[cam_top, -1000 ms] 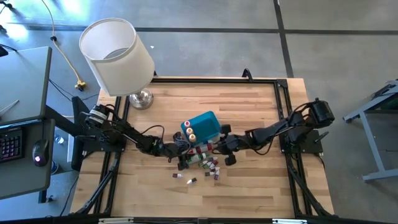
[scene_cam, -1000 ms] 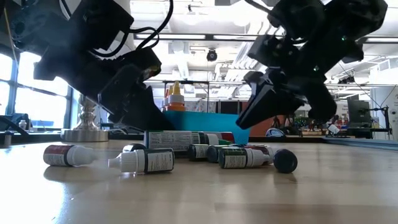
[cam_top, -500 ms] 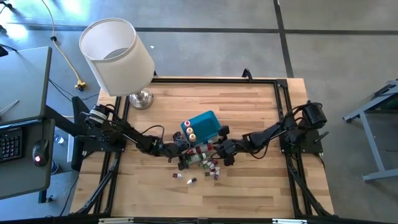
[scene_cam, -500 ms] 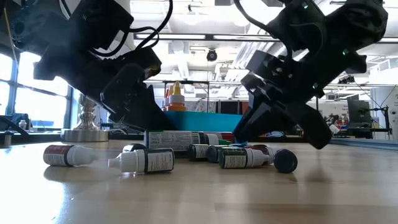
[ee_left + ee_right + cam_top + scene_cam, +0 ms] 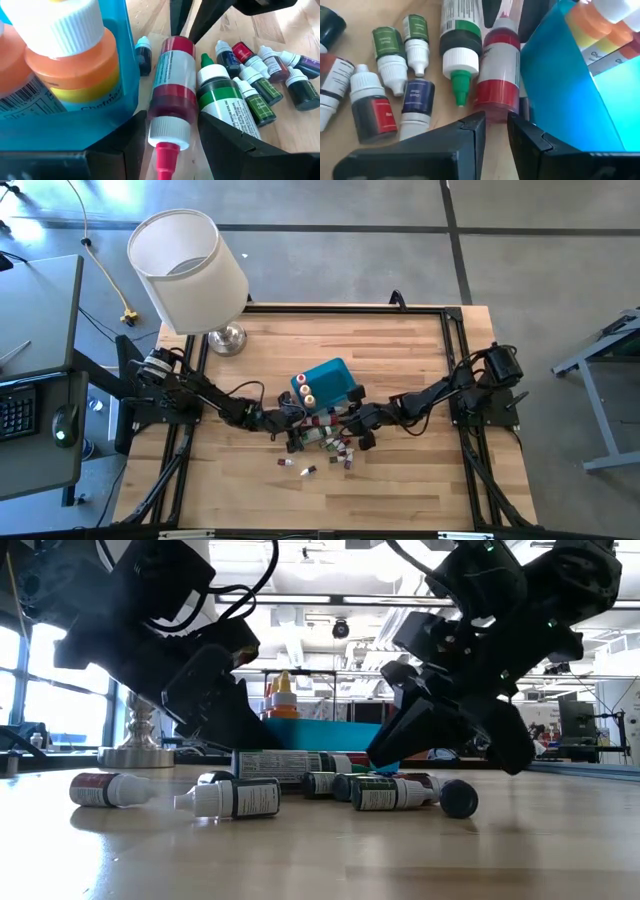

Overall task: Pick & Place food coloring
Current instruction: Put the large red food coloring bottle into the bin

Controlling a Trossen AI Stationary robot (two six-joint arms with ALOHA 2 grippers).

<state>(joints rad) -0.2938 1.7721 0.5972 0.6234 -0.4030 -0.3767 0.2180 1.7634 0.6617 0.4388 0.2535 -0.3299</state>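
Seen from above, both arms reach toward the frame's centre, where the left gripper (image 5: 296, 430) and the right gripper (image 5: 352, 432) meet over a cluster of food coloring bottles (image 5: 326, 442) on the wooden table (image 5: 400, 360). A teal bin (image 5: 328, 383) sits just above the cluster with three bottles (image 5: 304, 392) standing in it. A few small bottles lie apart toward lower centre. A lamp (image 5: 190, 275) stands at upper left.

Low view: bottles lie on their sides across the middle of the frame, a red-labelled one (image 5: 105, 789) at the left and a dark bottle's base at the right. The two dark grippers hang over the row from upper left and upper right, with the bin behind them.

Left wrist view: the left fingers (image 5: 222, 140) stand apart on either side of a large red bottle (image 5: 172, 92) lying beside the bin wall; whether they touch it I cannot tell. A large green bottle (image 5: 222, 102) lies just beside it.

Right wrist view: the right fingers (image 5: 470, 131) are close together, a narrow gap between them, at the red bottle's base; whether they grip it I cannot tell.
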